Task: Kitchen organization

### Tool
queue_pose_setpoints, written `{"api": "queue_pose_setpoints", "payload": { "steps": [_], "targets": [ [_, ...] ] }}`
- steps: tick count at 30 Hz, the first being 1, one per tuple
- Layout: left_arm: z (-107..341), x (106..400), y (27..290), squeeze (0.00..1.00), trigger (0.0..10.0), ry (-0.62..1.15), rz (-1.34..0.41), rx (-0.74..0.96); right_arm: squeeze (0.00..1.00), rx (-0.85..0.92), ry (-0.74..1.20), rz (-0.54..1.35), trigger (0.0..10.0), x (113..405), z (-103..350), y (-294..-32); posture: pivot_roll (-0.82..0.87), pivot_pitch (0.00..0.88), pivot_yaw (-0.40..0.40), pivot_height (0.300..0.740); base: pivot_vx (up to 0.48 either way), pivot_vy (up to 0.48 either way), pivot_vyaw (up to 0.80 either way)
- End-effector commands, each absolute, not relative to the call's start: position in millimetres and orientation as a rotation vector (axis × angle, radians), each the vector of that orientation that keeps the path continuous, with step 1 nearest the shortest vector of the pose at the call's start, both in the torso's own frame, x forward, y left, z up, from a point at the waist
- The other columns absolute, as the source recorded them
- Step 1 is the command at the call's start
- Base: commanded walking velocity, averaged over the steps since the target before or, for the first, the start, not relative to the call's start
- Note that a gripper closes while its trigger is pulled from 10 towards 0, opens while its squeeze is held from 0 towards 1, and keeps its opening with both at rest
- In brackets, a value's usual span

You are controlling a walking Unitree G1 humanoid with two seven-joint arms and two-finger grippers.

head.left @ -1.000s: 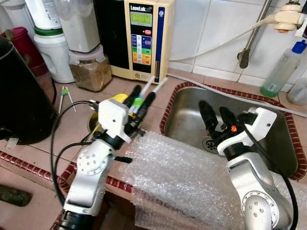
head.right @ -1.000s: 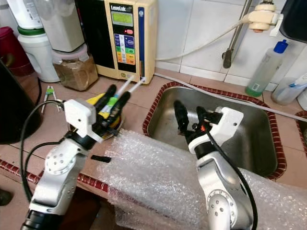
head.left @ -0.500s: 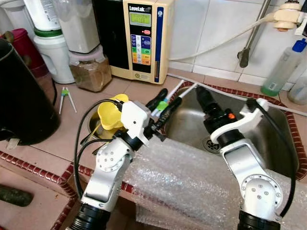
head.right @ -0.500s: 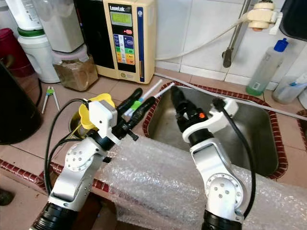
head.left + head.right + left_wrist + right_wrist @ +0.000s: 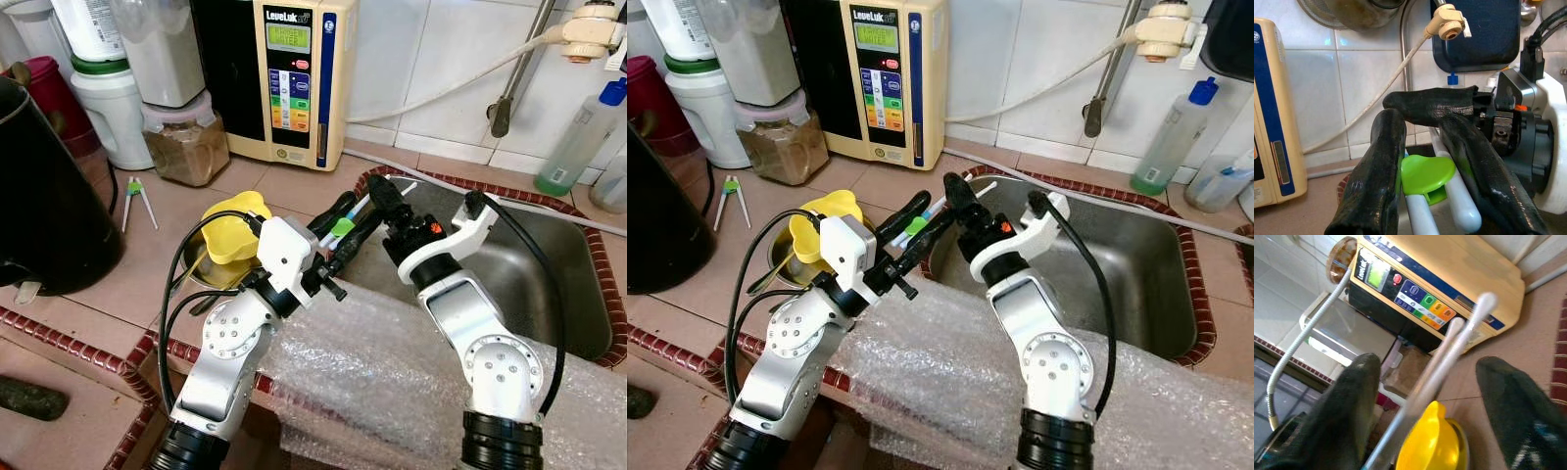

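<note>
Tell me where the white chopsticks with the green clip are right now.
The left gripper holds the white chopsticks over the sink's left rim, tips between the right gripper's open fingers.

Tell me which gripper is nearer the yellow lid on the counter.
Left. The left gripper, shut on the white chopsticks, extends from a wrist right beside the yellow lid. The right gripper, open, sits farther off at the sink rim, around the chopstick tips.
</note>
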State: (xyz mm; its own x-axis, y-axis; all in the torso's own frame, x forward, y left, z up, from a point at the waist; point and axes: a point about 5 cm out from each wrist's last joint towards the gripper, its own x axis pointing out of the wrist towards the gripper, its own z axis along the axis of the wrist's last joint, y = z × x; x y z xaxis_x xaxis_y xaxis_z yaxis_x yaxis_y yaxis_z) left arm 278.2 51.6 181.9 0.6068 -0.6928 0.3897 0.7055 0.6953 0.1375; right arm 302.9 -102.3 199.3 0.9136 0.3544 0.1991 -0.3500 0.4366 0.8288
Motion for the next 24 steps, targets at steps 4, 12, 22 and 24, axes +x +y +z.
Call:
{"api": "queue_pose_setpoints", "payload": {
  "steps": [4,12,22,24],
  "targets": [
    [182.9,278.3,48.5,0.00,0.0,-0.446,-0.830,-0.011,0.00,1.124,-0.012,0.469,0.0,305.7,207.8,-89.0,-0.01,0.021,0.018,0.740,0.000,0.000,0.00],
    [183.0,279.7,47.6,0.00,0.0,-0.451,-0.823,-0.012,0.00,1.145,-0.039,0.422,0.0,305.9,210.5,-102.2,-0.01,0.018,0.017,0.740,0.000,0.000,0.00],
    [182.5,280.8,46.3,0.00,0.0,-0.456,-0.814,-0.014,0.00,1.162,-0.045,0.393,0.0,304.7,210.4,-111.3,-0.03,0.016,0.012,0.740,0.000,0.000,0.00],
    [181.8,280.7,46.5,0.00,0.0,-0.455,-0.812,-0.013,0.00,1.165,-0.043,0.384,0.0,304.7,209.5,-112.3,-0.03,0.015,0.012,0.740,0.000,0.000,0.00]
  ]
}}
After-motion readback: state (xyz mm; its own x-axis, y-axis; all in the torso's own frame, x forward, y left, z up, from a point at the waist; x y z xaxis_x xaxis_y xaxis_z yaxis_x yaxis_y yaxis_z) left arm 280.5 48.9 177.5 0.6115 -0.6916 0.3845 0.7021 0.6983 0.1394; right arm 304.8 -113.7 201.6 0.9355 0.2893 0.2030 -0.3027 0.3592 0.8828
